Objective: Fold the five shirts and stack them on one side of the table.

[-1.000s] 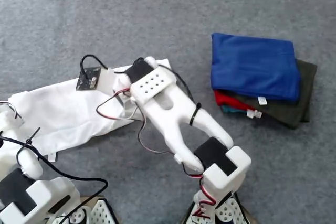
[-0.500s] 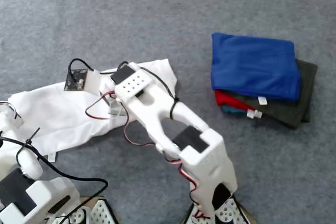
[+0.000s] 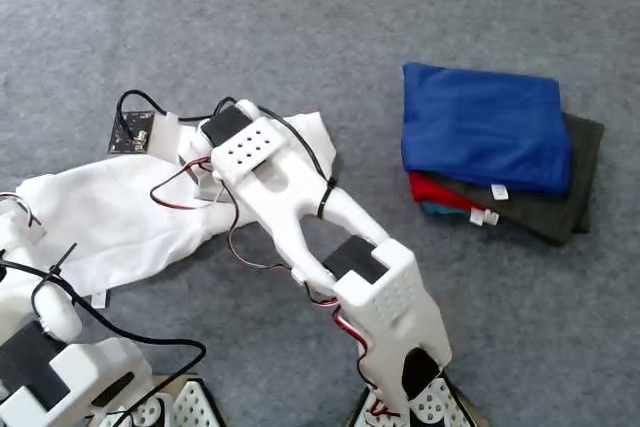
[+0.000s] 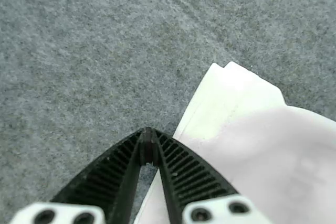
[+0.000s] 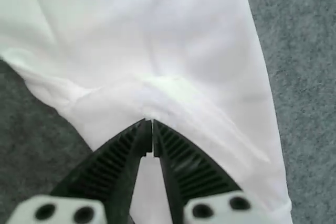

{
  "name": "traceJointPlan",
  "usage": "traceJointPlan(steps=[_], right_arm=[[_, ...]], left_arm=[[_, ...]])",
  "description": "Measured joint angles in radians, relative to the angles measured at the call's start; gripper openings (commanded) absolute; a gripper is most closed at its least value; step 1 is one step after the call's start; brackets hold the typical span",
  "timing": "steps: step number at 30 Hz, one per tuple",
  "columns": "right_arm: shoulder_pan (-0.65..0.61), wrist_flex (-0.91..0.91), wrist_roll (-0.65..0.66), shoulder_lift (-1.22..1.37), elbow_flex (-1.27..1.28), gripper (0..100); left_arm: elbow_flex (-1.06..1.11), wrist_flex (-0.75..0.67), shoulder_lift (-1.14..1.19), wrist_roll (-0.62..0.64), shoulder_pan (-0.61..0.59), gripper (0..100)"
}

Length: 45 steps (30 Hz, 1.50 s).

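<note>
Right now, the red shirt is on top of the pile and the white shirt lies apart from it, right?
No. The blue shirt is on top; the red shirt peeks out beneath, in the high view. The white shirt does lie apart.

You get a fixed high view looking down over the table (image 3: 300,27), arm bases nearest. Both wrist views sit very close, looking down past the left gripper (image 4: 147,137) and right gripper (image 5: 149,129). All three share the white shirt (image 3: 110,217).

White printed arms (image 3: 270,172) carry black servo blocks, red-and-black cables, and black ribbed pincer fingers (image 4: 184,171).
</note>
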Motion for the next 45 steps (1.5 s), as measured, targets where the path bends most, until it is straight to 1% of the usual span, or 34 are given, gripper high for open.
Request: traceJointPlan(steps=[4,10,14,17,19,21,24,26,28,32,38,41,45], right_arm=[[0.0,0.005,0.0,0.025,-0.014,1.5],[0.005,0.0,0.0,0.173,-0.06,1.5],[0.043,0.092,0.0,0.175,-0.166,1.5],[0.077,0.222,0.0,0.141,-0.287,1.5],[0.098,0.311,0.0,0.103,-0.381,1.5],[0.114,0.39,0.0,0.072,-0.468,1.5],[0.133,0.47,0.0,0.055,-0.56,1.5],[0.149,0.486,0.0,0.048,-0.571,1.5],[0.164,0.489,0.0,0.038,-0.571,1.5],[0.169,0.494,0.0,0.005,-0.512,1.5],[0.169,0.494,0.0,-0.044,-0.399,1.5],[0.169,0.494,0.0,-0.063,-0.364,1.5],[0.169,0.494,0.0,-0.074,-0.347,1.5]], left_arm=[[0.0,0.0,0.0,0.0,0.0,3],[0.0,0.0,0.0,0.0,0.0,3],[0.0,0.009,0.0,0.0,0.002,3],[-0.032,0.107,-0.006,0.0,0.021,3],[-0.083,0.216,-0.037,-0.002,0.043,4],[-0.167,0.364,-0.081,-0.032,0.069,9],[-0.322,0.621,-0.132,-0.064,0.084,16],[-0.417,0.775,-0.138,-0.074,0.078,17],[-0.493,0.878,-0.129,-0.083,0.052,18],[-0.612,0.984,-0.008,-0.172,0.011,18],[-0.818,1.1,0.315,-0.354,0.005,20],[-0.919,1.105,0.44,-0.388,0.003,20],[-1.022,1.111,0.539,-0.446,-0.011,20]])
